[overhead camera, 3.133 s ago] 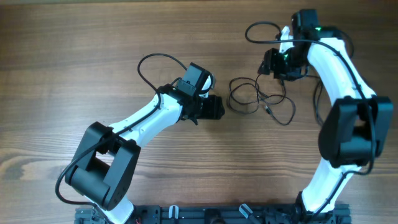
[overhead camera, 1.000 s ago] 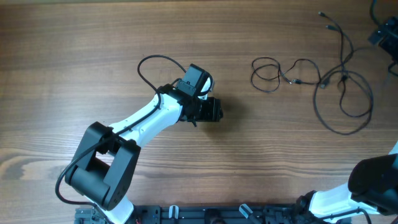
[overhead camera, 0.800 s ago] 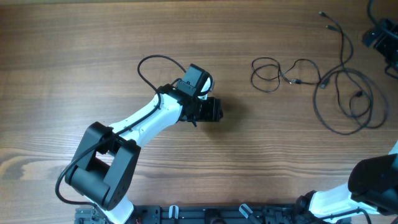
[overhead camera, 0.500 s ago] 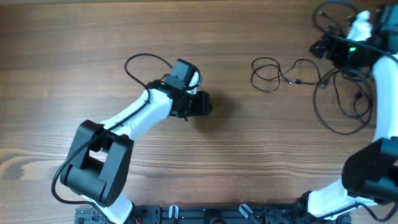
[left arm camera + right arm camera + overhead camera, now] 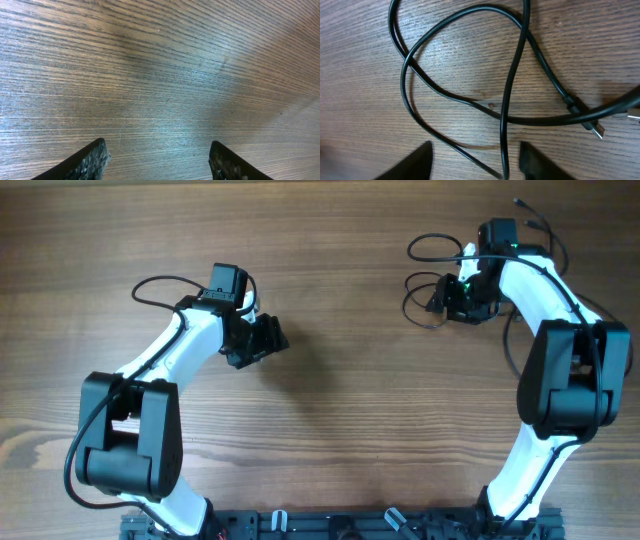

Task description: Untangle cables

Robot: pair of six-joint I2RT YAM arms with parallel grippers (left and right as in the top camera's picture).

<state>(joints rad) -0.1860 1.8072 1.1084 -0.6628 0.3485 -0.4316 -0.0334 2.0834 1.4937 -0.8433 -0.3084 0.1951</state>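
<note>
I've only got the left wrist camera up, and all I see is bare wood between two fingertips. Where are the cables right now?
Observer: Over on the right arm's side of the table. The cables lie by the right gripper, well away from the left gripper.
Operator: Is the right one gripping a strand?
Observer: No. In the right wrist view its fingers stand wide apart, and two strands run between them, not clamped.
Operator: Any plug showing?
Observer: Yes, a small plug end lies on the wood to the right of those strands.
</note>
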